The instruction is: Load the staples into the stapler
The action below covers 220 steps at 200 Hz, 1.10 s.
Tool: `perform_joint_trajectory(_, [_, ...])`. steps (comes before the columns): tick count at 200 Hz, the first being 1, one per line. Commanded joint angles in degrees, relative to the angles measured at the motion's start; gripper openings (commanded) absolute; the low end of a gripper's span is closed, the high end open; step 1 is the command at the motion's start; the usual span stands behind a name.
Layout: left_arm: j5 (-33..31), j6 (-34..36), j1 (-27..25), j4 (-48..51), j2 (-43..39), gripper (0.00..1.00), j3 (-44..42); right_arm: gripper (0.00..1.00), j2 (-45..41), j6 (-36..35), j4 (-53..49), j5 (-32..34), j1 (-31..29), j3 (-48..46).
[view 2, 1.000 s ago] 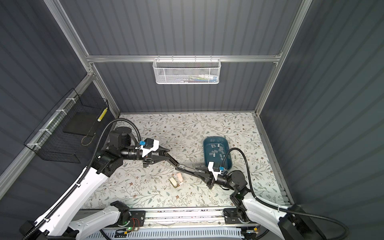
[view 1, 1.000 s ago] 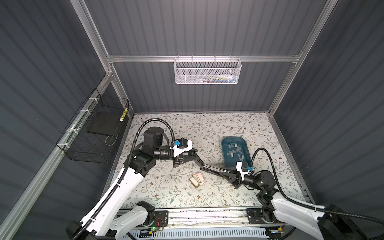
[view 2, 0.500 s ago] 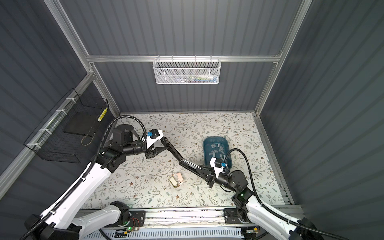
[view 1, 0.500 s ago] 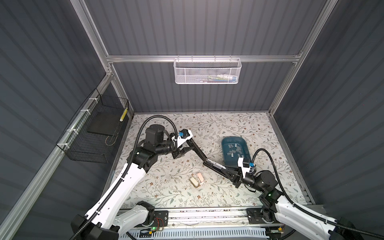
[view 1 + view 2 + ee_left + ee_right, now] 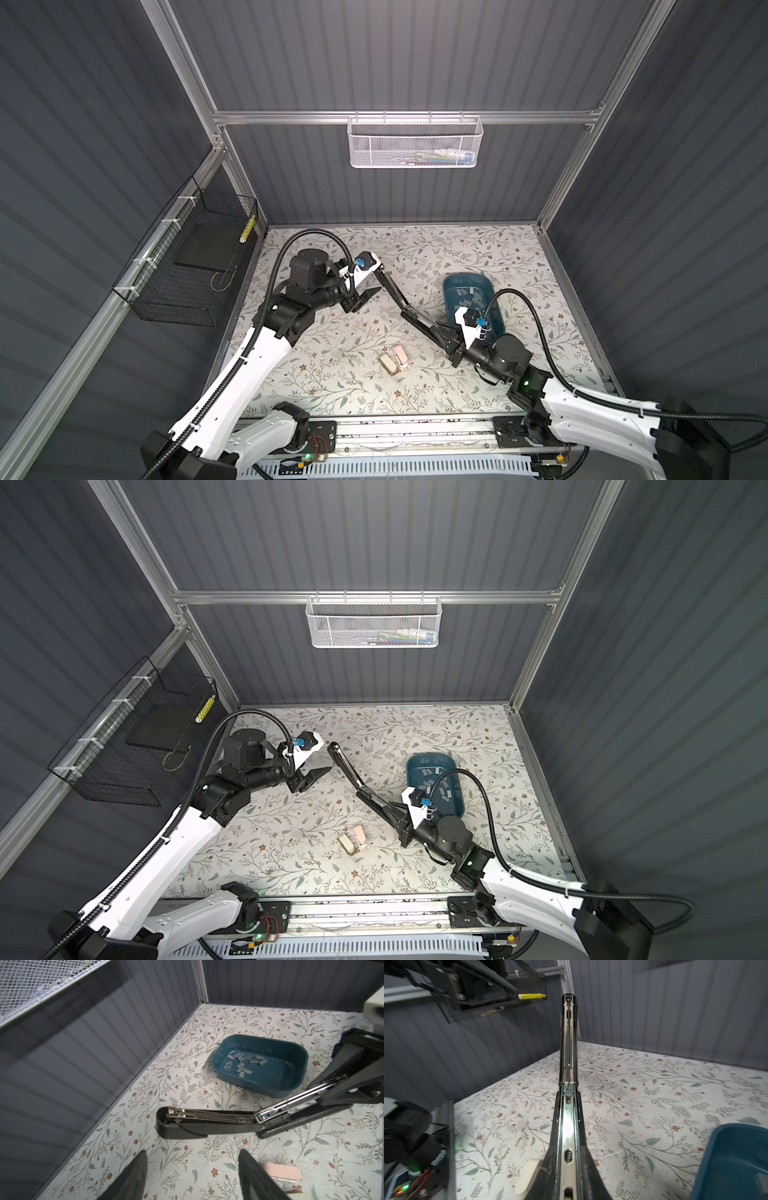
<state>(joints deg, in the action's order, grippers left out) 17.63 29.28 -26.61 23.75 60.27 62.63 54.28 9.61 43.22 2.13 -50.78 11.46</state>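
Floral table [image 5: 176, 1076]: R gripper [image 5: 449, 337] clamps opened stapler [image 5: 207, 1122]; L gripper [image 5: 191, 1178] spread, empty; tray [image 5: 291, 1088] w/ staples [image 5: 241, 1064] at stapler's 3 o'clock.

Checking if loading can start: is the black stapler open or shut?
Open. On the stapler, the cover is folded back past the hinge and the silver channel lies bare.
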Motion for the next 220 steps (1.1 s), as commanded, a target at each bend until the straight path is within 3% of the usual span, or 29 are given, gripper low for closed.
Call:
perform_joint_trajectory(1, [-4.8, -1.6, 0.3, -2.0, -2.2, 0.7, -0.8, 0.0, 6.6, -3.1, 9.1, 13.4, -2.4, 3.9])
perform_joint_trajectory(25, [-7.7, -2.0, 0.3, -2.6, -2.8, 0.71, -1.1, 0.0, 17.0, -3.3, 16.9, 15.1, -3.7, 6.3])
perform_joint_trajectory(69, [-8.2, -1.9, 0.3, -3.2, -3.6, 0.72, -1.8, 0.0, 33.9, -4.5, 27.3, 19.9, -3.8, 11.2])
perform_joint_trajectory(101, [-8.8, -2.6, 0.3, -3.9, -3.8, 0.73, -2.3, 0.0, 46.8, -2.0, 40.5, 20.6, -2.6, 12.4])
perform_joint_trajectory(140, [-9.0, -2.5, 0.3, -4.1, -3.8, 0.73, -2.5, 0.0, 55.2, 2.6, 41.6, 19.9, 0.0, 15.3])
perform_joint_trajectory(210, [-8.8, -2.5, 0.3, -4.3, -3.6, 0.74, -2.5, 0.0, 64.0, 2.3, 41.6, 22.3, 0.9, 19.5])
perform_joint_trajectory(220, [-9.0, -2.4, 0.3, -4.1, -3.5, 0.74, -2.5, 0.06, 64.7, 2.4, 41.6, 22.4, 0.9, 20.1])
